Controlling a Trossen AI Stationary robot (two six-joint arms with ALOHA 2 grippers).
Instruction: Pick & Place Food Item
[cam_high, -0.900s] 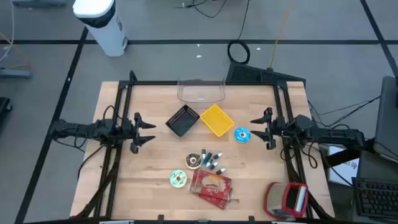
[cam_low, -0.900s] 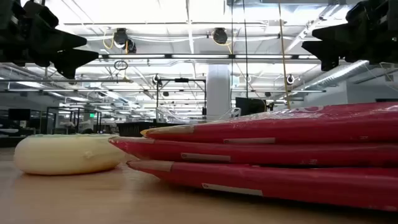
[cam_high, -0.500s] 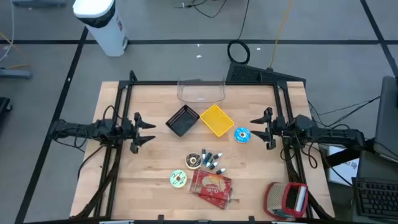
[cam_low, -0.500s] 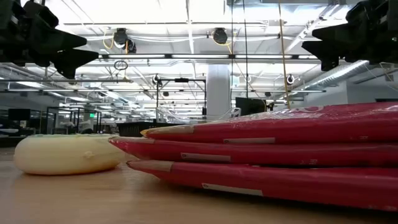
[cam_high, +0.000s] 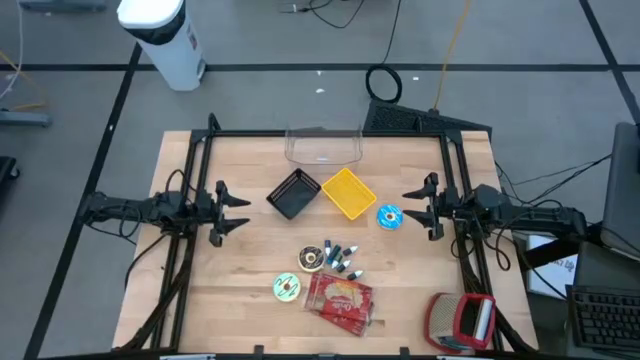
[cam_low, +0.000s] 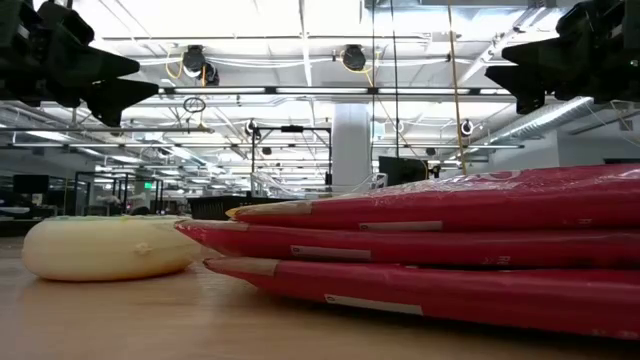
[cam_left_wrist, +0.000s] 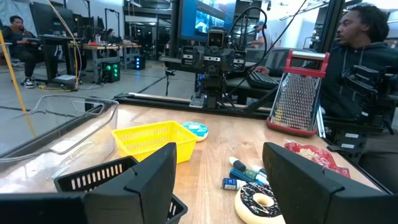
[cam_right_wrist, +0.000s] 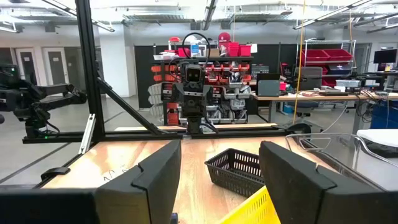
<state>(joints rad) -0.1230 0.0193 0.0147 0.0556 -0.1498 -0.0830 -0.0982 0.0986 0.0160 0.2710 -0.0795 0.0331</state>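
Overhead layout, left to right. The left gripper hangs at the table's left edge, fingers spread, nothing between them. Toward centre lie a black basket, a yellow basket and, behind them, a clear tray. The food items cluster nearer the front edge: a green-iced doughnut, a chocolate doughnut and a red snack packet, its long axis slanting toward the front right. A blue disc sits just beside the right gripper, likewise spread and empty. The doughnuts lie forward and inward of both grippers, seemingly nearer the left arm.
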